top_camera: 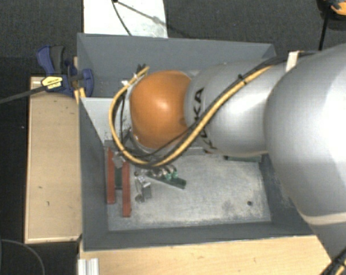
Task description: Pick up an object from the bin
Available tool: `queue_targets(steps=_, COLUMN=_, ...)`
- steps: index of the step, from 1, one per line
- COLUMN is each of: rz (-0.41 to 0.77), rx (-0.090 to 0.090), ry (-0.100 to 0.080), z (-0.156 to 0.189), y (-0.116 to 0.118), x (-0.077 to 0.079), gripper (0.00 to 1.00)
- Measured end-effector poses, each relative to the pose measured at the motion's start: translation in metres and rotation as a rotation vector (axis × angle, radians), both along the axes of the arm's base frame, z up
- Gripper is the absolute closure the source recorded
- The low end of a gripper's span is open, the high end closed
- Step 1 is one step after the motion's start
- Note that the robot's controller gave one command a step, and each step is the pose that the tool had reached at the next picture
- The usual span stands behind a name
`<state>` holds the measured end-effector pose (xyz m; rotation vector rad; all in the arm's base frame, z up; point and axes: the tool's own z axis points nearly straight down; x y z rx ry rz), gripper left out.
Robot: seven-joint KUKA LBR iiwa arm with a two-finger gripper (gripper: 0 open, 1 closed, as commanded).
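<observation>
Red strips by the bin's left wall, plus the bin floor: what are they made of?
Red strips: two long, flat pieces in matte brick-red, with even colour and no glint. They are probably painted wood or plastic, but the look doesn't settle which.
Bin floor: grey metal with a dull, scuffed finish, pale speckling and a few dark spots.

The grey metal bin [219,211] had a pale, speckled floor, mostly bare. A red strip [111,179] lay lengthwise close along the left wall. Just right of that strip lay a second red strip [126,196] (parallel, set a little nearer the front wall). Further right of the strip lay a small green piece [175,180], and well beyond it a dark speck [249,203].
</observation>
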<state>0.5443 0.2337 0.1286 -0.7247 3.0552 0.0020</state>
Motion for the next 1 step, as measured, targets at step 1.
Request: queue_targets(steps=1, rz=0.113, rx=0.0, ry=-0.005, z=-0.0116, y=-0.0011, x=0.0032, gripper=0.0)
